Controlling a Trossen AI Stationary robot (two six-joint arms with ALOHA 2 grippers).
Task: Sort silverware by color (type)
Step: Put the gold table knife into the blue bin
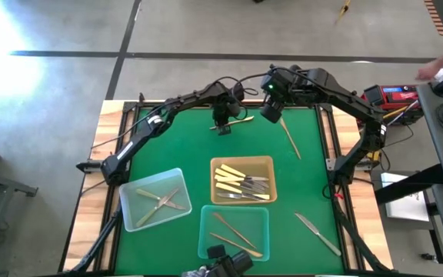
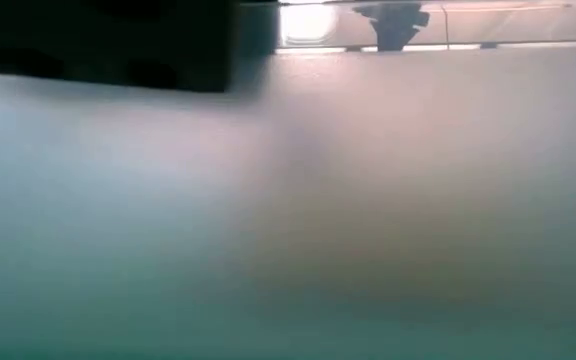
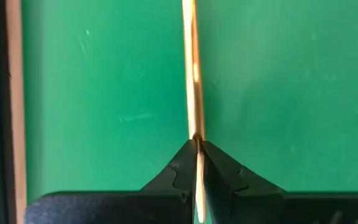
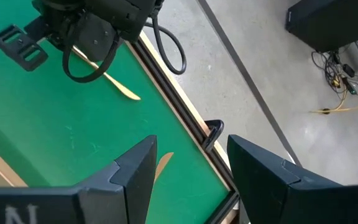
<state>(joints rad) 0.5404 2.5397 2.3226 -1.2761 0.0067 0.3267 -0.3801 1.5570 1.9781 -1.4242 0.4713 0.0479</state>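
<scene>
Our left gripper (image 3: 196,144) is pinched on a slim gold piece (image 3: 191,68) at the far edge of the green mat (image 1: 183,146), while our right gripper (image 4: 191,165) hovers just beside it with its fingers spread, empty, above another gold piece (image 1: 291,137). We hold the gold piece edge-on between the very fingertips, so we judge it could pivot or slip out on the way to the tray of gold pieces (image 1: 206,219) near the front. With both arms so close, our left could also clip our right as it lifts away.
</scene>
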